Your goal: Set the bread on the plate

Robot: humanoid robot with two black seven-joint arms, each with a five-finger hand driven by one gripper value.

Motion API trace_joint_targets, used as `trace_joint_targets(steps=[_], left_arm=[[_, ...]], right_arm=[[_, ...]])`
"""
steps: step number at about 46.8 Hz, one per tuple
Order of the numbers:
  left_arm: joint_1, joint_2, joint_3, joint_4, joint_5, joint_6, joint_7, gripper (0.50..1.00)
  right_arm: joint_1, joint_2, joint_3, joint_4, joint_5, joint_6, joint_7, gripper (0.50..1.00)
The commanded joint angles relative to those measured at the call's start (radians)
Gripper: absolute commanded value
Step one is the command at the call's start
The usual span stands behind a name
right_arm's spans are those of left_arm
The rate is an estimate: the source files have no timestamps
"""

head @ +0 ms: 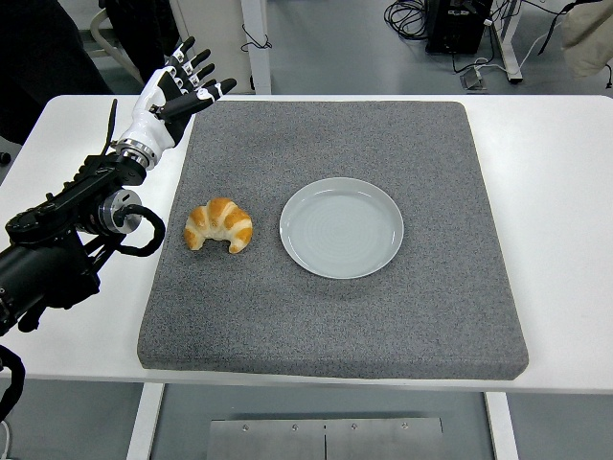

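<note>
- Bread (219, 224), a croissant, lies on the grey mat (335, 326), just left of the plate (341, 227), not touching.
- Plate sits mid-mat on the white desk (556, 192).
- Left hand (172, 96) raised over the mat's far-left corner, fingers (196, 72) spread, holding nothing.

Left arm (57, 240): black, built of angular segments, with a round silver joint disc partway along and a black cable looping out beside it. A ribbed metallic ring forms the wrist. Left hand (170, 91): white shell over the back and palm, four slender black fingers (196, 67) with white segments near the tips, and a thumb in the same black and white.
</note>
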Motion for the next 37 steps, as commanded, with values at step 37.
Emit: trace_joint_targets(steps=[37], left_arm=[[0.000, 0.002, 0.000, 0.000, 0.002, 0.001, 0.000, 0.963]], right_arm=[[0.001, 0.000, 0.000, 0.000, 0.000, 0.000, 0.000, 1.000]])
